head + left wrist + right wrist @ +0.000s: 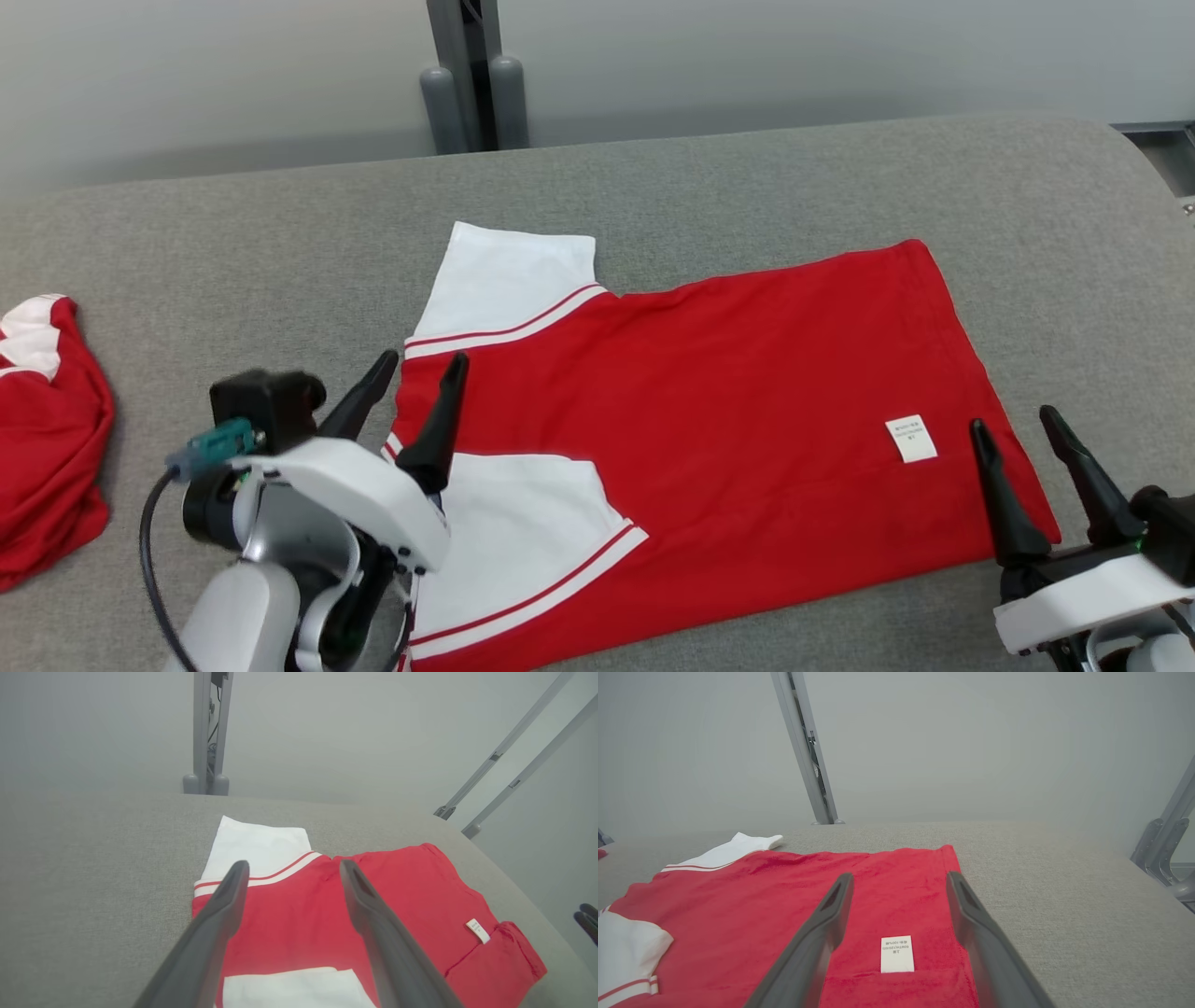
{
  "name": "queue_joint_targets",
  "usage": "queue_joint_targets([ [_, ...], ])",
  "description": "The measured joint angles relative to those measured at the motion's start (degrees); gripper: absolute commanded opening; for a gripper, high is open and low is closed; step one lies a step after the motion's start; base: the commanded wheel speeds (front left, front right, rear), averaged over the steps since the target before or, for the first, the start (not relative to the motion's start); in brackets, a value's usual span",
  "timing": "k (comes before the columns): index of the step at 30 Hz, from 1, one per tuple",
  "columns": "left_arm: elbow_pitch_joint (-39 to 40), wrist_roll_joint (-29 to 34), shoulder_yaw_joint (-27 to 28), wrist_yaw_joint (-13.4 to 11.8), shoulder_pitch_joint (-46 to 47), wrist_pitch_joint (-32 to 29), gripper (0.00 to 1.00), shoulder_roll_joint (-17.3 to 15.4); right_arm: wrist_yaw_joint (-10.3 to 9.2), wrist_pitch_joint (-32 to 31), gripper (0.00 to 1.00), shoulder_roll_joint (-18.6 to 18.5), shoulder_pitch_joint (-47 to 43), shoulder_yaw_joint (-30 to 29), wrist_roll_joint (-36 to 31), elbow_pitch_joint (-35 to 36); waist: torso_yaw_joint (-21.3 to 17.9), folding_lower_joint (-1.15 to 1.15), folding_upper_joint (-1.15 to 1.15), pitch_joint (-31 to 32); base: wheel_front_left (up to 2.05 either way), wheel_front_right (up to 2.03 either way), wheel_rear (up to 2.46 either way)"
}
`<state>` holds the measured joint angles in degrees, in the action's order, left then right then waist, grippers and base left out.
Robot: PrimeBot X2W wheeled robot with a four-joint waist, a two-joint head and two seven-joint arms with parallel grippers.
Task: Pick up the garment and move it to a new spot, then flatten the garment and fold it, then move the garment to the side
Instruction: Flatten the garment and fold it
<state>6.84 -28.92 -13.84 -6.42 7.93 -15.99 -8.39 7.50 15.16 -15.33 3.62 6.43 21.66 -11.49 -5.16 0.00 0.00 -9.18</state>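
Note:
The garment [709, 392] is a red shirt with white, red-striped sleeves, lying flat on the grey padded table [233, 252]. One sleeve points to the far side, the other lies toward the near edge. A small white label [910, 439] shows near its right hem. My left gripper [417, 366] hovers open over the shirt's left end, between the sleeves, holding nothing. My right gripper [1013, 420] stands open at the shirt's right hem, near the label, also with nothing in it. The left wrist view shows the shirt [303, 905] between open fingers; the right wrist view shows the label [897, 954] likewise.
A second red and white garment [47, 429] lies bunched at the table's left edge. A grey post [471, 75] rises behind the table's far edge. Bare grey table surface lies beyond and to the left of the shirt.

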Motion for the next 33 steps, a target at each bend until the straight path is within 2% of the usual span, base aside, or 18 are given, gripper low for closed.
queue_joint_targets([
  [5,-11.91,-3.59,0.94,4.45,12.02,-4.15,1.00,-1.40,0.00,-0.01,1.00,0.43,2.48,3.26,0.45,-1.22,-1.41,0.00,0.00,-1.68,0.00,0.00,0.00],
  [8,-19.01,-4.70,1.51,6.00,19.84,-6.91,1.00,-2.71,0.00,-0.01,1.00,0.27,4.77,4.25,0.58,-1.68,-2.23,0.00,0.00,-3.37,0.00,0.00,0.00],
  [16,-36.29,-4.16,-0.04,6.39,39.16,-17.40,1.00,-4.44,0.00,0.00,1.00,0.47,8.91,5.93,1.09,-2.34,-4.42,0.00,0.00,-9.06,0.00,0.00,0.00],
  [23,-46.47,-1.62,-3.68,6.94,50.59,-25.23,1.00,-5.22,0.00,-0.01,1.00,1.31,12.15,7.77,1.07,-2.43,-6.60,0.00,0.00,-14.00,0.00,0.00,0.00],
  [29,-51.71,0.94,-5.82,7.78,56.57,-26.94,1.00,-7.09,0.00,-0.01,1.00,2.13,16.03,9.62,0.71,-2.90,-9.25,0.00,0.00,-17.43,0.00,0.00,0.00],
  [33,-54.48,2.31,-7.66,8.37,57.65,-27.86,1.00,-7.19,0.00,-0.01,1.00,2.27,17.01,9.92,0.80,-3.19,-10.76,0.00,0.00,-19.08,0.00,0.00,0.00],
])
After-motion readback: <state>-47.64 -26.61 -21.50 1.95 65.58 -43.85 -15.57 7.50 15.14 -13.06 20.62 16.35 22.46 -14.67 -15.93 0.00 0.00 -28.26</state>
